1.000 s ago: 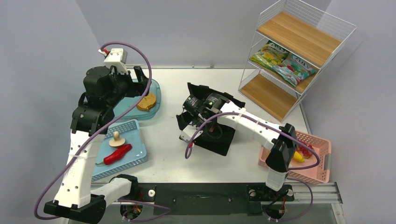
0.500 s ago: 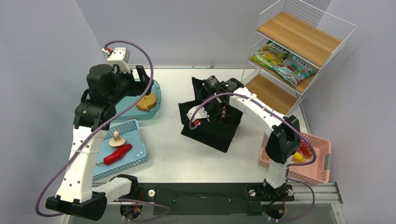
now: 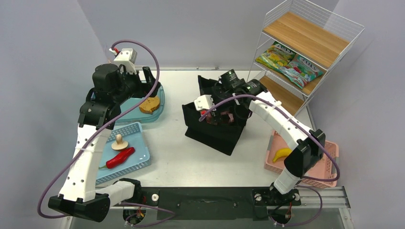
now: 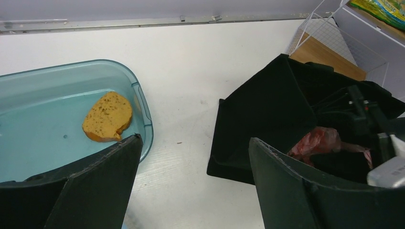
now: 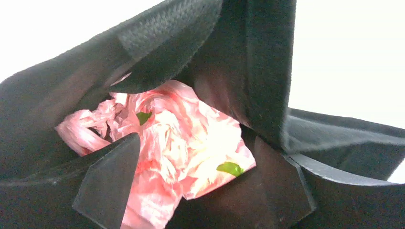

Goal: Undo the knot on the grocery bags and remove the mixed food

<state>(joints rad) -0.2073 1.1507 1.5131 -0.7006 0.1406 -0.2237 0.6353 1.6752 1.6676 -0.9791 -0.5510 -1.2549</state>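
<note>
Right gripper (image 5: pixel 196 152) just turned in place above the tote (image 3: pixel 215 136) and popped wide open, empty; pink bag (image 5: pixel 167 119) sits inside right under it, not grabbed yet. Left gripper (image 4: pixel 195 143) wide too, holding nothing.

We see two white-shelled arms (image 3: pixel 84 155) with black joints (image 3: pixel 106 78), purple cables (image 3: pixel 154 78) looping along them, and black wedge-shaped tool fingers (image 4: pixel 95 186).
</note>
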